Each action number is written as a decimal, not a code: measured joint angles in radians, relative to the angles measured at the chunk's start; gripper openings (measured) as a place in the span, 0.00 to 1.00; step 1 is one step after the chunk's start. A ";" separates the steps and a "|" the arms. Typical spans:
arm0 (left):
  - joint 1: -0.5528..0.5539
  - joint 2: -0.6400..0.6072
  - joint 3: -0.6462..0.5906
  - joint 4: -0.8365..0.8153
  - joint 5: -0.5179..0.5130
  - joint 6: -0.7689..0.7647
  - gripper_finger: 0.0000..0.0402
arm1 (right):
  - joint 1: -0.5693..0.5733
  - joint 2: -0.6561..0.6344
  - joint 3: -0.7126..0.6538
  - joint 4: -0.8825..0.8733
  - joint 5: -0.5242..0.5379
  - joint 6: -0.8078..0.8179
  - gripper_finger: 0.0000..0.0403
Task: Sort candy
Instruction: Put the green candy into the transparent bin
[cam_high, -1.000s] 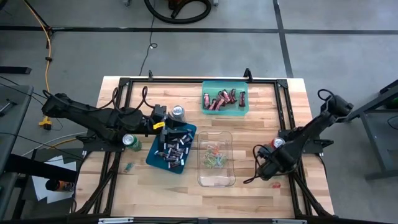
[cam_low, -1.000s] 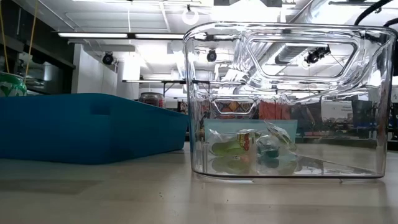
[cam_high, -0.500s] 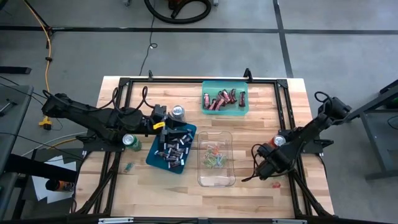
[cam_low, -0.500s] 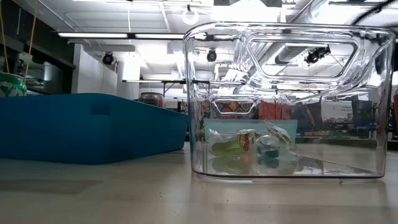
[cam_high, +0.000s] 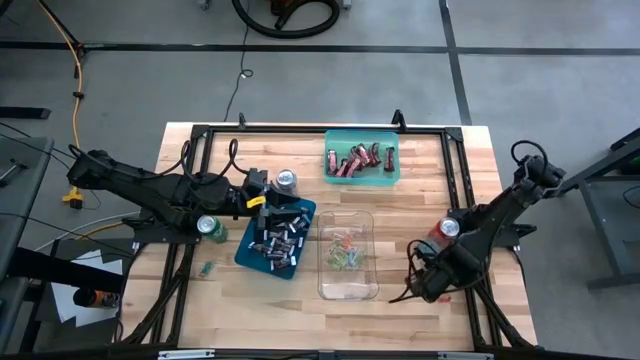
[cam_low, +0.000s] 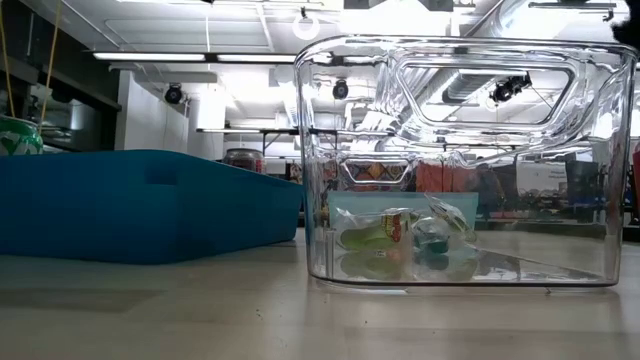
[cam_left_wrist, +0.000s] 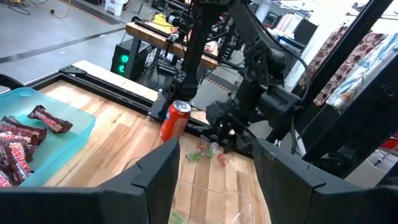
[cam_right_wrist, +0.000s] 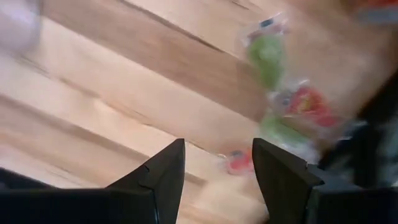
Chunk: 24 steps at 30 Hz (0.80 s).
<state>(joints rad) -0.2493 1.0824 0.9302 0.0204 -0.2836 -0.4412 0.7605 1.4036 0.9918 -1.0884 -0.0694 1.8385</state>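
My right gripper (cam_right_wrist: 214, 168) is open and hovers low over the bare wood, close to a loose cluster of green-and-red wrapped candies (cam_right_wrist: 283, 99) lying on the table; in the high view it (cam_high: 422, 283) sits right of the clear bin. My left gripper (cam_high: 270, 204) is open and waits above the far edge of the blue tray (cam_high: 250, 255), which holds dark mini bars (cam_high: 277, 238). The clear bin (cam_high: 346, 290) holds green-and-red pieces (cam_high: 343, 252). The teal tray (cam_high: 361, 178) holds dark red bars (cam_high: 355, 160). The left wrist view shows the loose candies (cam_left_wrist: 208, 149) below the right gripper.
A red can (cam_high: 447, 228) stands just behind the right gripper, a silver can (cam_high: 287, 180) and a green can (cam_high: 210, 228) beside the blue tray. One stray candy (cam_high: 207, 268) lies left of the blue tray. Black frame rails (cam_high: 300, 130) border the tabletop.
My right gripper has moved a short way toward the table's near edge, uncovering the red can behind it. The left arm and all trays have kept still.
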 joint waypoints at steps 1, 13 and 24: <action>0.000 0.000 0.000 0.000 0.000 0.000 0.48 | 0.009 -0.001 -0.018 0.028 0.017 0.054 0.45; 0.000 0.000 0.000 0.000 0.000 -0.001 0.48 | 0.058 0.000 -0.237 0.173 0.114 0.397 0.45; 0.000 0.000 0.001 0.000 0.008 -0.002 0.48 | 0.051 0.002 -0.289 0.190 0.120 0.383 0.45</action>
<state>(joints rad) -0.2493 1.0824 0.9310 0.0200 -0.2760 -0.4431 0.8116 1.4052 0.7033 -0.8986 0.0503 2.2219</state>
